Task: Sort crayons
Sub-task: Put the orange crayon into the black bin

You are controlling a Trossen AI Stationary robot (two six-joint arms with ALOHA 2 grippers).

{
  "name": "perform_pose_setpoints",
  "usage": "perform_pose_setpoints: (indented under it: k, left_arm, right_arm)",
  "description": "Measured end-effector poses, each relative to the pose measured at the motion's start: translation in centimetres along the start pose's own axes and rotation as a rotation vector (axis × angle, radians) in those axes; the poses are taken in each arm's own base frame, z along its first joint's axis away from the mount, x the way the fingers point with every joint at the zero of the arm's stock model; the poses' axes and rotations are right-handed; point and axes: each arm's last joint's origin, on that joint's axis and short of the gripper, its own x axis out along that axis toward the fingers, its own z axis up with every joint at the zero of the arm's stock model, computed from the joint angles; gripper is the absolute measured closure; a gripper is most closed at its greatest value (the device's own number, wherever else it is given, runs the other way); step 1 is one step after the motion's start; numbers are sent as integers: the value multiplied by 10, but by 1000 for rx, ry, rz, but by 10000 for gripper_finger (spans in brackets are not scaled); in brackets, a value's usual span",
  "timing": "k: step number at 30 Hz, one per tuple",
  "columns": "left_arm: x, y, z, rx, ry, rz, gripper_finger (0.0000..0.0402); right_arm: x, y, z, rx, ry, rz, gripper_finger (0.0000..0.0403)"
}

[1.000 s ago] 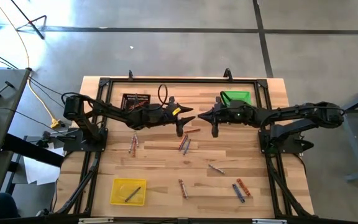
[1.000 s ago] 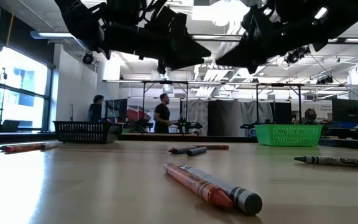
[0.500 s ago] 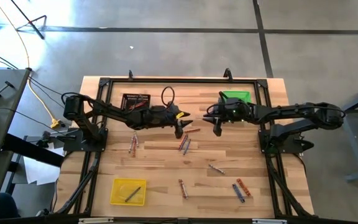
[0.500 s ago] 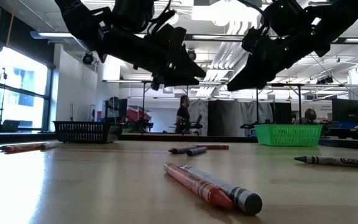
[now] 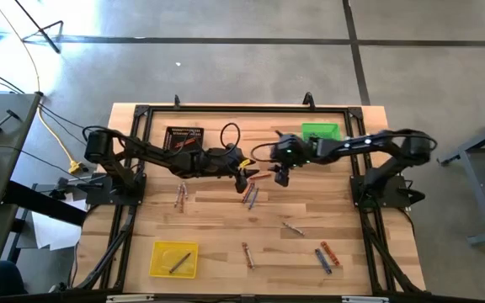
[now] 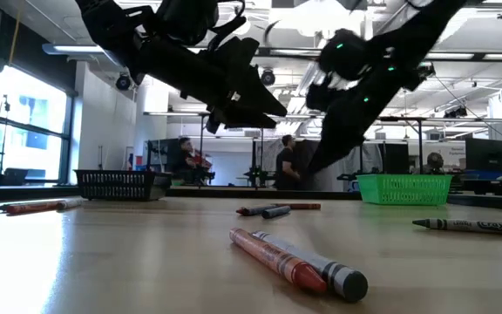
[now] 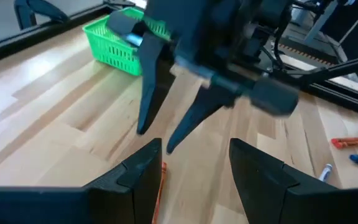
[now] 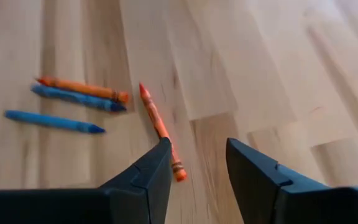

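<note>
An orange crayon [image 8: 159,127] lies flat on the wood table near its middle, also seen in the high view [image 5: 261,178]. My right gripper [image 8: 197,146] hangs open just above it, tipped downward, with the crayon's near end beside one finger. My left gripper [image 7: 196,146] is open too and faces the right gripper [image 7: 166,124] from the table's left side, in the high view [image 5: 244,173], holding nothing. Three more crayons [image 8: 73,99], one orange and two blue, lie side by side close by. Other crayons [image 5: 327,257] are scattered toward the near edge.
A green basket [image 5: 320,132] stands at the far right and a black basket [image 5: 183,135] at the far left. A yellow tray [image 5: 175,258] at the near left holds a grey crayon. Two crayons [image 6: 295,262] lie close to the low camera. People move in the room behind.
My right gripper has come down and toward the table's left, tipping its fingers steeply downward, and now hangs over the orange crayon close to my left gripper. My left gripper has tipped a little downward and come lower. No crayon has moved.
</note>
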Motion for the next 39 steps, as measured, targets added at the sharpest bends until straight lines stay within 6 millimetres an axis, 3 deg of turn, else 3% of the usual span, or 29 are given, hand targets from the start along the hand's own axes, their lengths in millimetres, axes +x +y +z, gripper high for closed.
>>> perform_pose_setpoints:
  k: [4,10,21,32,39]
  left_arm:
    - [-3,2,-4,-23,64,30,225]
    - [-6,3,-6,-27,100,60,225]
    - [-27,-6,3,-24,142,71,225]
    - [-68,-12,7,-24,236,284,225]
    - [-77,-15,10,-5,213,318,225]
  right_arm:
    - [19,-2,4,-18,175,4,256]
    - [37,-3,12,-28,238,6,256]
    - [40,3,12,-33,236,32,256]
    - [40,11,11,-58,243,46,257]
    - [40,15,11,-67,242,52,257]
